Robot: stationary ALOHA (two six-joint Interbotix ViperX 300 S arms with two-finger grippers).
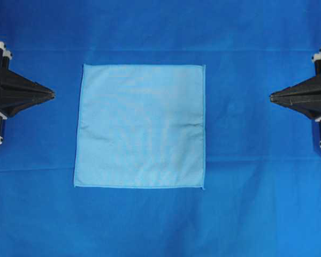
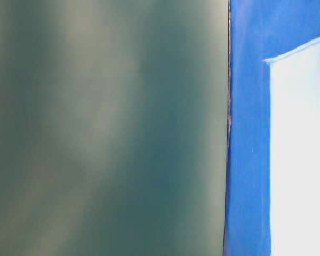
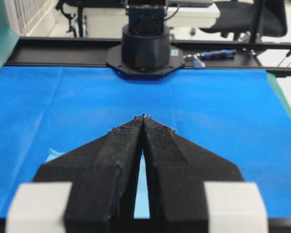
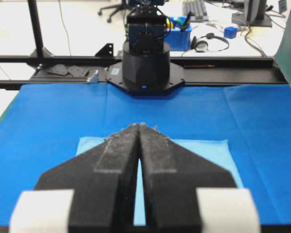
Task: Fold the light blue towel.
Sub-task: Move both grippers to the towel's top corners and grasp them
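Both jaws are pressed together and empty: my left gripper (image 1: pixel 52 95) at mid-left, my right gripper (image 1: pixel 272 97) at mid-right. Between them, frame centre, the light blue towel (image 1: pixel 140 126) lies flat. Best to open first, then pinch matching corners evenly.

The left gripper (image 1: pixel 52 95) sits at the left edge of the table, jaws pressed together, tips pointing toward the middle. The right gripper (image 1: pixel 272 97) mirrors it at the right edge, jaws likewise closed, holding nothing. Both are level.
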